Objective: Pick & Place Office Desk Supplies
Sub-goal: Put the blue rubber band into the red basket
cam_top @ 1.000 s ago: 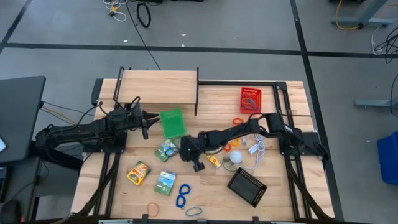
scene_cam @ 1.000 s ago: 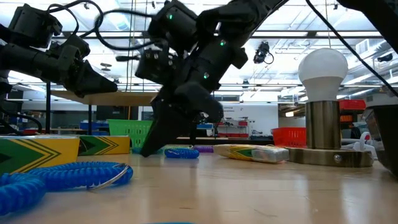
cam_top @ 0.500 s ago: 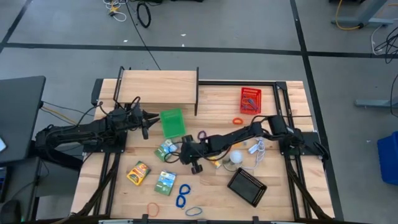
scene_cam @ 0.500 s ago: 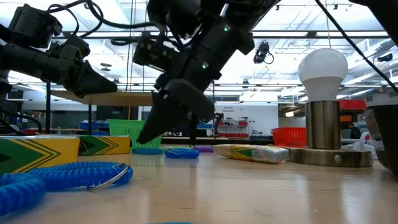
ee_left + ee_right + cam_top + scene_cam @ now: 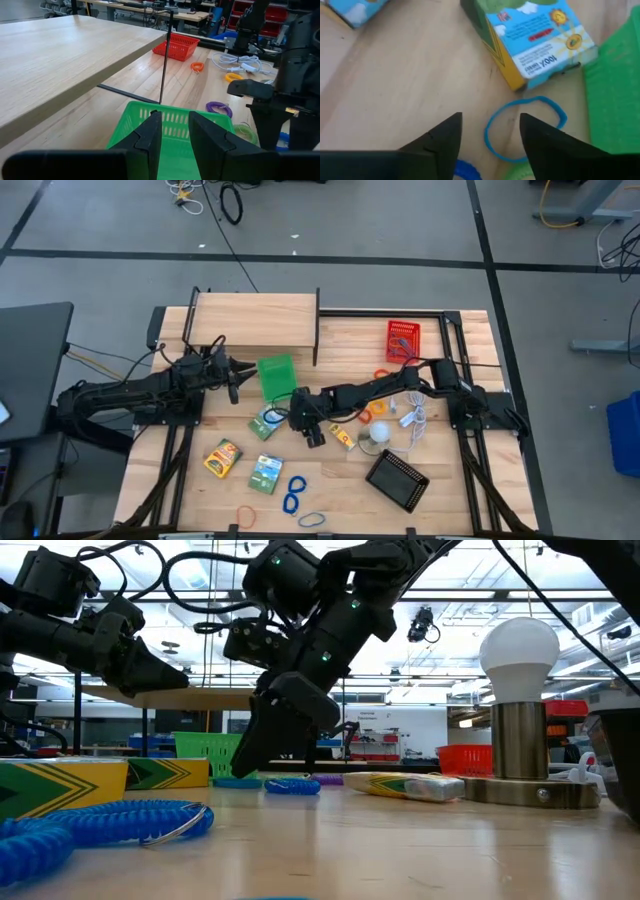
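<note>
My right gripper (image 5: 298, 418) (image 5: 490, 124) is open and slants down just above the table. It is beside a green and blue printed packet (image 5: 267, 420) (image 5: 540, 35) that lies flat. A thin blue loop (image 5: 525, 127) (image 5: 237, 781) lies on the wood just ahead of its fingertips, untouched. The green mesh basket (image 5: 277, 377) stands just beyond. My left gripper (image 5: 235, 374) (image 5: 175, 131) hangs over that basket's left rim with a narrow gap between its fingers, holding nothing. A yellow packet (image 5: 223, 458), a green packet (image 5: 265, 473) and blue coil loops (image 5: 293, 492) lie nearer the front edge.
A white bulb on a metal base (image 5: 375, 432) with white cord (image 5: 412, 420) stands right of my right gripper, a yellow piece (image 5: 343, 437) beside it. A black basket (image 5: 397, 478) sits front right and a red basket (image 5: 403, 340) far right. A wooden shelf (image 5: 255, 320) spans the far left.
My right gripper has shifted a little toward the table's far edge, closer to the green basket and the printed packet, dipping and then rising slightly while opening. Nothing on the table has moved.
</note>
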Robot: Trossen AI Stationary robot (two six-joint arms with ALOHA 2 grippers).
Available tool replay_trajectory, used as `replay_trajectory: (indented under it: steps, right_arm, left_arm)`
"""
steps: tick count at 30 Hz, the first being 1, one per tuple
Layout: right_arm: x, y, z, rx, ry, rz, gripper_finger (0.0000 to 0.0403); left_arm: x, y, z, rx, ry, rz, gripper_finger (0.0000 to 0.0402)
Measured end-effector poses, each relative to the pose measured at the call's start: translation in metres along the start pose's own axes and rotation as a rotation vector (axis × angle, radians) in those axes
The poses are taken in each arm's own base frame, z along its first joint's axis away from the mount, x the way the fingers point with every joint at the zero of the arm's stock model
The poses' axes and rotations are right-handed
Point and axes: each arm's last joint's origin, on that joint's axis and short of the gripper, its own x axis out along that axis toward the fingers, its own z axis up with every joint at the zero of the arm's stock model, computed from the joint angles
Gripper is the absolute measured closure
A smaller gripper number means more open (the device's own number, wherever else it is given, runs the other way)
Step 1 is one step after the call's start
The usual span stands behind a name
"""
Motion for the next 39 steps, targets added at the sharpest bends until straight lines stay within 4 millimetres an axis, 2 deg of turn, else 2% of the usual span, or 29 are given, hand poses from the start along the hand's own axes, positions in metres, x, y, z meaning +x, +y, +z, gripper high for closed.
replay_trajectory:
  steps: [6,12,21,26,31,39]
  right_arm:
    - [0.005,-0.009,-0.005,0.019,-0.005,0.04,0.0201]
    - [0.01,-0.008,-0.011,0.023,0.017,0.062,0.0228]
    - [0.01,-0.007,-0.011,0.019,0.017,0.095,0.0247]
    - [0.01,0.004,-0.009,-0.023,0.025,0.116,0.0291]
    - [0.01,0.018,-0.005,-0.083,0.025,0.12,0.0386]
    - [0.009,0.043,0.001,-0.121,0.037,0.093,0.0399]
  left_arm:
    - [0.0,0.0,0.0,0.0,0.0,0.003,0.0298]
    - [0.0,0.0,0.0,0.0,0.0,0.003,0.0298]
    - [0.0,0.0,0.0,0.0,0.0,0.003,0.0298]
    - [0.0,0.0,0.0,0.0,0.0,0.003,0.0298]
    - [0.0,0.0,0.0,0.0,0.0,0.003,0.0298]
    - [0.0,0.0,0.0,0.0,0.002,0.004,0.0298]
